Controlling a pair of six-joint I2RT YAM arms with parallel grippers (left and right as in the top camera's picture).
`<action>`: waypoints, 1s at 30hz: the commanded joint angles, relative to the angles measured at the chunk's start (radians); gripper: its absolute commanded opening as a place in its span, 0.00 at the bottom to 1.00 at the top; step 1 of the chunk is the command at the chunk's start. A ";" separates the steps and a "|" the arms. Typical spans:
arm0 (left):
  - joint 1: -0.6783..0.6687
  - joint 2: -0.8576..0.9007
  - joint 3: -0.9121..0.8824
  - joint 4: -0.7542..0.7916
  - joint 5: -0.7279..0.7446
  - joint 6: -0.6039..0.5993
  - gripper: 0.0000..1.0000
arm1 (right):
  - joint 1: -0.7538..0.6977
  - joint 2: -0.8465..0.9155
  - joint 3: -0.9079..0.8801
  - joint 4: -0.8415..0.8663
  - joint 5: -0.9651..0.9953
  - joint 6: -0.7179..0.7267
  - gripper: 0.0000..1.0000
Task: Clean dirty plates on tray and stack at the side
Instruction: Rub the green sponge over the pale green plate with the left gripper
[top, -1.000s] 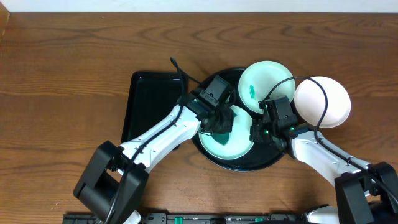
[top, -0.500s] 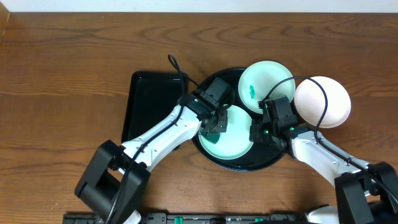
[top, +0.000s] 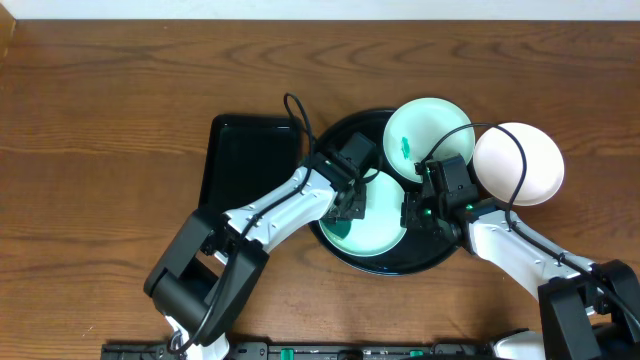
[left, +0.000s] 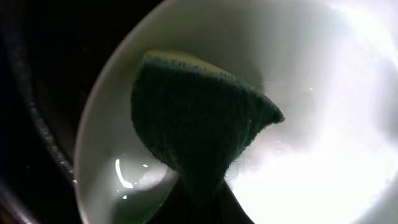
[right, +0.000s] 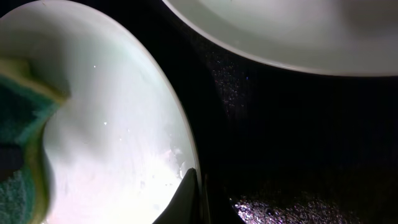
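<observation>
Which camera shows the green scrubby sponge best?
The left wrist view: the dark green yellow-edged sponge fills the middle, against the pale mint plate. The right wrist view catches only an edge; overhead, the left gripper mostly hides it.

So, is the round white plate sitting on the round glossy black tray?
No, the round white plate lies on the wooden table, beside the round glossy black tray.

Both arms reach inward, left gripper (top: 350, 207) and right gripper (top: 411, 214) clamped closed.
</observation>
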 joint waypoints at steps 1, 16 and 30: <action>-0.027 0.035 -0.012 0.003 0.098 -0.019 0.08 | 0.005 0.009 -0.005 0.003 -0.011 -0.006 0.01; -0.019 -0.027 0.003 0.055 0.278 -0.014 0.08 | 0.005 0.009 -0.005 0.003 -0.011 -0.006 0.01; 0.017 -0.168 0.002 0.043 0.059 -0.011 0.08 | 0.005 0.009 -0.005 0.003 -0.011 -0.006 0.01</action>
